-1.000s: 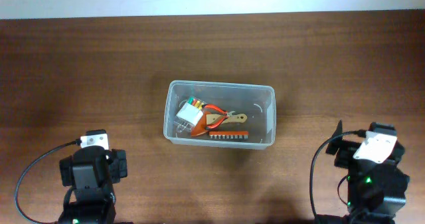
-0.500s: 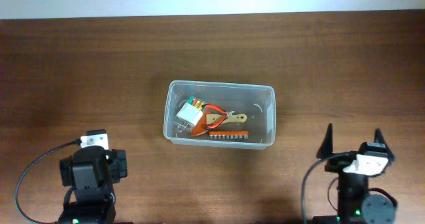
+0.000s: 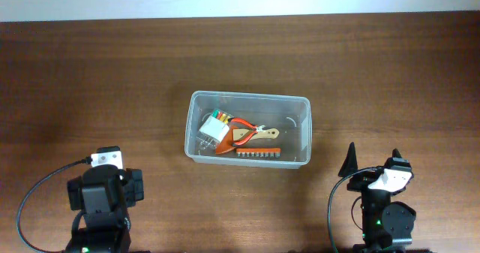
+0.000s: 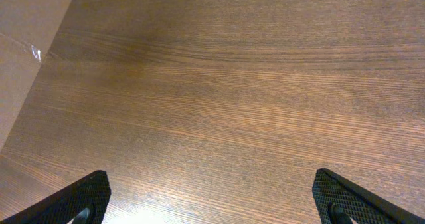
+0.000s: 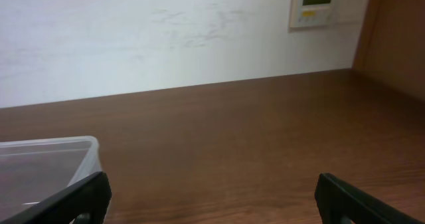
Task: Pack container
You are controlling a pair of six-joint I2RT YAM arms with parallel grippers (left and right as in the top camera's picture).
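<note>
The container [image 3: 300,106], a clear plastic tub, stands at the middle of the table. Inside it lie a small pack of coloured markers [image 3: 214,124], orange-handled pliers [image 3: 246,128] and a wooden-handled brush [image 3: 255,152]. A corner of the container shows in the right wrist view [image 5: 46,159]. My right gripper [image 3: 373,158] is open and empty to the right of the tub and nearer the front; its fingertips frame bare table in the right wrist view [image 5: 212,197]. My left gripper [image 4: 212,197] is open over bare wood; overhead only the arm [image 3: 101,193] shows.
A brown cardboard surface [image 4: 26,44] lies at the left in the left wrist view. A white wall with a wall panel [image 5: 313,4] stands behind the table's far edge. A wooden panel [image 5: 398,38] is at the right.
The right arm has come down and shifted left, its open fingers now pointing up toward the far side. The left arm and the container's contents have not moved.
</note>
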